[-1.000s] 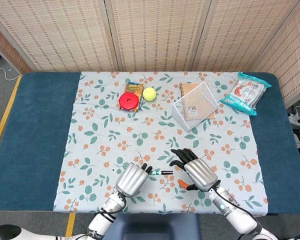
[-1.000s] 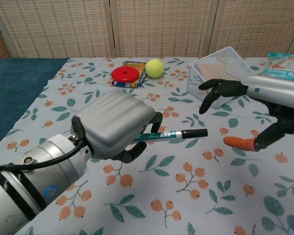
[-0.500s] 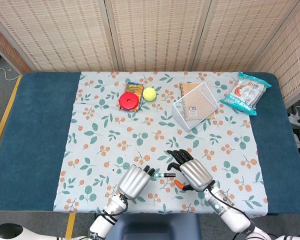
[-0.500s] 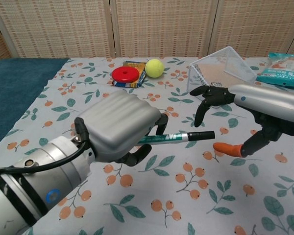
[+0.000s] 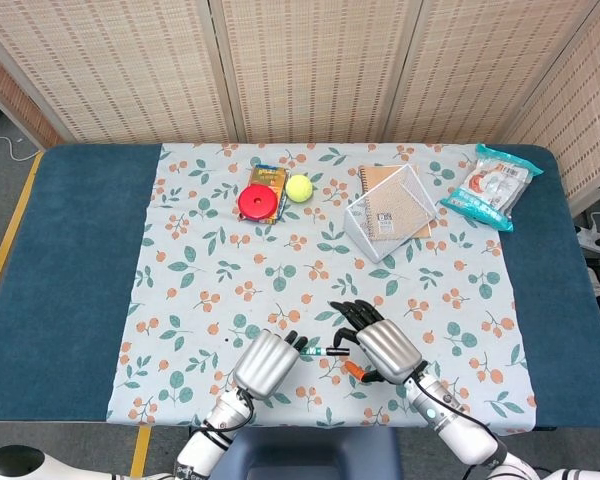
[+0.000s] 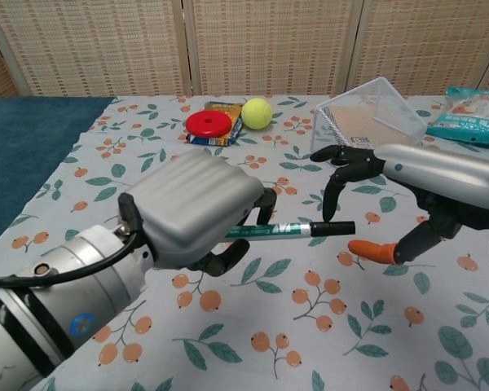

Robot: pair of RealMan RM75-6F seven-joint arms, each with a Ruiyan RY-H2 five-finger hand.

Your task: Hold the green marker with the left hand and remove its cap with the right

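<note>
My left hand grips the green marker by its barrel, above the floral cloth near the table's front edge. The marker points to the right and its black cap is still on. My right hand hovers at the cap end with its fingers spread. Its dark fingertips hang just above the cap and its orange-tipped thumb sits below and to the right. Nothing is held in the right hand.
At the back lie a red disc on a small book, a yellow-green ball, a tipped wire basket over a notebook, and a snack bag on the far right. The floral cloth covers the table's middle.
My right hand has moved left toward the marker's cap, from clearly apart to fingers just over it. The left hand has kept hold of the marker, shifting it only slightly.
</note>
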